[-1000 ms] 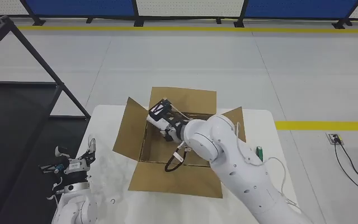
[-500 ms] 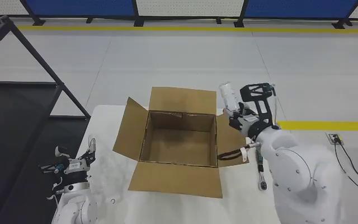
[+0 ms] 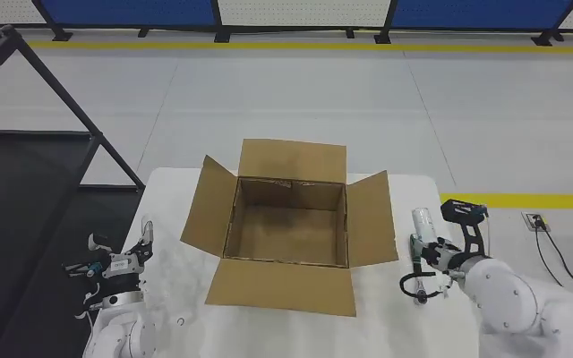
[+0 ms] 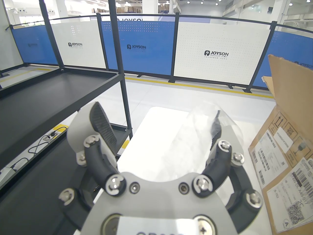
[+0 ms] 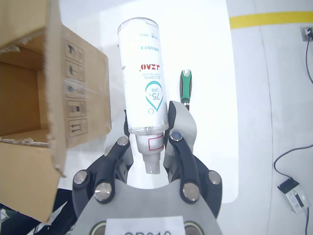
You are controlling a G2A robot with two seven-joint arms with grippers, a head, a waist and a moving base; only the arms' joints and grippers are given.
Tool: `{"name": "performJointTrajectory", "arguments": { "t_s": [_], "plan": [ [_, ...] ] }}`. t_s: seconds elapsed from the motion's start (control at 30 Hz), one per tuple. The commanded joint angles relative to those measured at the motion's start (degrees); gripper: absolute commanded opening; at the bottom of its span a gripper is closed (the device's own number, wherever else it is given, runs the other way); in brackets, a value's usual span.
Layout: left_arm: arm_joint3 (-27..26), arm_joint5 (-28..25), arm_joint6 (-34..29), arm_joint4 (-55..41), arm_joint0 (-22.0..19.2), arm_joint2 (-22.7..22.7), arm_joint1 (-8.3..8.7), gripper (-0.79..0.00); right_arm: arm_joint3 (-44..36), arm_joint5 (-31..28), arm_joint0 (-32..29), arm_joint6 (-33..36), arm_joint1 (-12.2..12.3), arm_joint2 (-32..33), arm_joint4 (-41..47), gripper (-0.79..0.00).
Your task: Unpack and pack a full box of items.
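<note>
while the right hand [image 5: 149, 117] grips a spray bottle [image 5: 140, 69] near a green-handled tool [image 5: 185, 86], the left hand [image 4: 157, 116] gapes.

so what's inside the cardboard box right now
From above, the cardboard box shows just its bare floor and inner walls. The floor strip against its near wall is covered by that wall.
</note>
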Motion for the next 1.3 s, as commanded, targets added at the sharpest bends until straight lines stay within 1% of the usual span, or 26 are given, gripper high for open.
{"name": "performJointTrajectory", "arguments": {
  "t_s": [0.0,0.23,0.37,0.47,0.9,0.97,1.03,1.17,1.27],
  "plan": [
    [0.0,0.0,0.0,0.0,0.0,0.0,0.00,0.000,3.3,-0.5,0.0,1.4,0.1,-0.8,0.1,-0.785],
    [0.0,0.0,0.0,0.0,0.0,0.0,0.00,0.000,10.1,-0.8,-0.9,2.5,0.5,-2.2,2.5,-0.785],
    [0.0,0.0,0.0,0.0,0.0,0.0,0.00,0.000,12.4,0.6,-0.6,2.7,0.6,-2.8,2.9,-0.785],
    [0.0,0.0,0.0,0.0,0.0,0.0,0.00,0.000,14.7,2.1,0.2,2.9,0.8,-3.5,1.6,-0.785],
    [0.0,0.0,0.0,0.0,0.0,0.0,0.00,0.000,21.3,4.1,3.7,3.2,1.4,-6.2,-1.1,-0.779],
    [0.0,0.0,0.0,0.0,0.0,0.0,0.00,0.000,21.8,4.2,4.2,3.2,1.5,-6.4,-1.2,-0.656],
    [0.0,0.0,0.0,0.0,0.0,0.0,0.00,0.000,22.1,4.3,4.4,3.2,1.6,-6.5,-1.2,-0.603],
    [0.0,0.0,0.0,0.0,0.0,0.0,0.00,0.000,23.1,4.3,4.8,3.2,1.8,-6.7,-1.1,-0.551],
    [0.0,0.0,0.0,0.0,0.0,0.0,0.00,0.000,23.8,4.2,5.2,3.4,1.9,-7.0,-1.2,-0.489]
  ]
}}
